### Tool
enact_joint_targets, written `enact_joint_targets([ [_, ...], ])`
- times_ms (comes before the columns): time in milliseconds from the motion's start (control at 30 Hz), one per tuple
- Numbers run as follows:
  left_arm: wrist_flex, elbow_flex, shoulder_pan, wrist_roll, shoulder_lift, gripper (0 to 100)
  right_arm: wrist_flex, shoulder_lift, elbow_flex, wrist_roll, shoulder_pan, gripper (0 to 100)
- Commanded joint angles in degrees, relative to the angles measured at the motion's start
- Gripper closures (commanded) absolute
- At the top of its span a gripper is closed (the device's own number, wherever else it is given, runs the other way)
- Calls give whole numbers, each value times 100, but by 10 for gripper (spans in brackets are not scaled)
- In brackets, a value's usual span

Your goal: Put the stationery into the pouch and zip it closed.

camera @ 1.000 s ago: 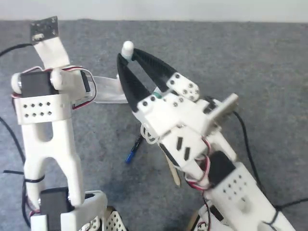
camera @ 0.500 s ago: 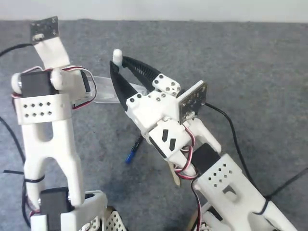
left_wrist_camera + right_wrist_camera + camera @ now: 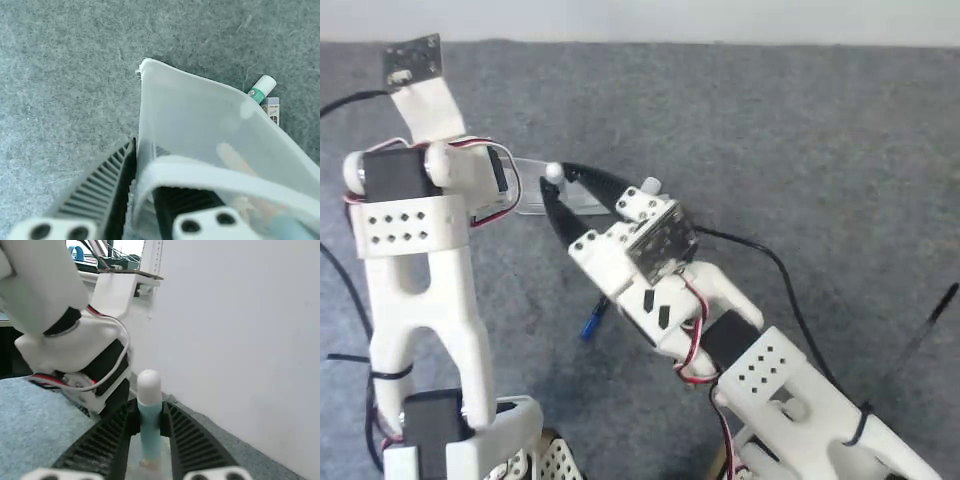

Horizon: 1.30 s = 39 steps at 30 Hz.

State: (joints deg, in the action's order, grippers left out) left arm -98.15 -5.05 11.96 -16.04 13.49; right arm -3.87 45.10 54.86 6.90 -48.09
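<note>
The white-capped marker (image 3: pixel 149 415) stands upright, clamped between the right jaws.

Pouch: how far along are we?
Done: pale shapes show through the pouch mesh, apparently inside. In hand: left end effector grips its rim; right end effector holds a white-capped marker near it. Left: blue pen on the table, then zipping.
</note>
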Motion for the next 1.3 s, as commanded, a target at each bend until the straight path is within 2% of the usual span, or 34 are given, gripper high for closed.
enact_joint_targets([
  [0, 105, -4, -26, -88, -9, 989, -92, 13, 9, 88, -57, 845],
  [67, 105, -4, -18, -88, -18, 989, -84, 48, 62, 88, -48, 814],
  [400, 105, -4, 0, -88, -44, 989, 22, 198, 44, 88, 66, 846],
  [533, 18, -4, 105, -88, -9, 989, 1068, 760, -352, -9, 444, 846],
  [700, -9, -4, 369, -88, 0, 989, 2316, 840, -1108, -791, 954, 846],
  [867, -9, -4, 607, -88, 0, 989, 2905, 418, -1495, -800, 1024, 846],
  [1133, -18, -4, 1574, -88, 0, 989, 4110, -330, -2154, -800, 1042, 846],
  [1267, -18, -4, 1697, -79, 0, 989, 4673, -778, -2470, -800, 1130, 849],
])
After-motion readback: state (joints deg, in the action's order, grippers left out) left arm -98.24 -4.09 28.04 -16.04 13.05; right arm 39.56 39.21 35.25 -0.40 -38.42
